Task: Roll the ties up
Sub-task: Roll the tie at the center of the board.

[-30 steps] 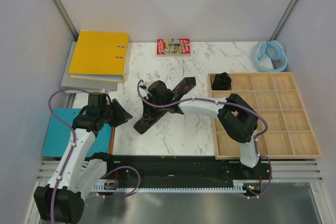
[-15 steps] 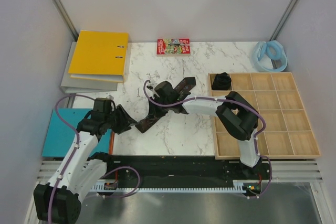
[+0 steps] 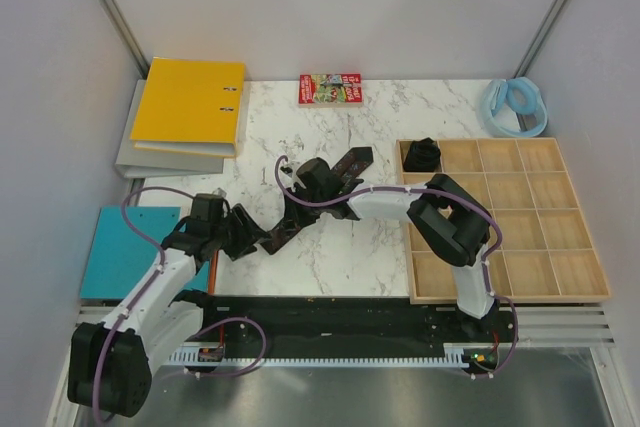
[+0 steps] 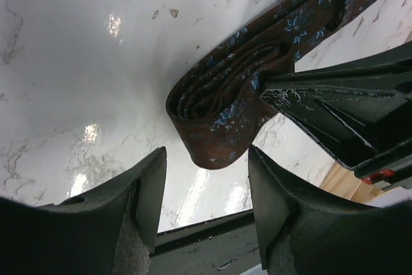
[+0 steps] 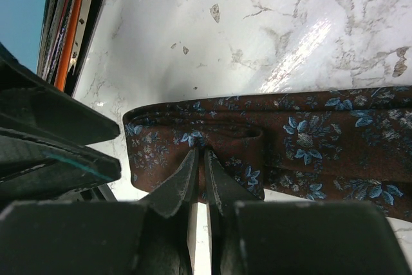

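Our right end effector (image 5: 198, 162) pinches the tie (image 5: 309, 136) at its rolled end; our left end effector (image 4: 205, 173), fingers apart, faces it. We fear a slack pinch would unwind it.

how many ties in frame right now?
2. One partly rolled tie lies on the marble table, pinched by the right gripper. One coiled tie sits in the wooden tray's far-left corner compartment. No sign of others hidden.
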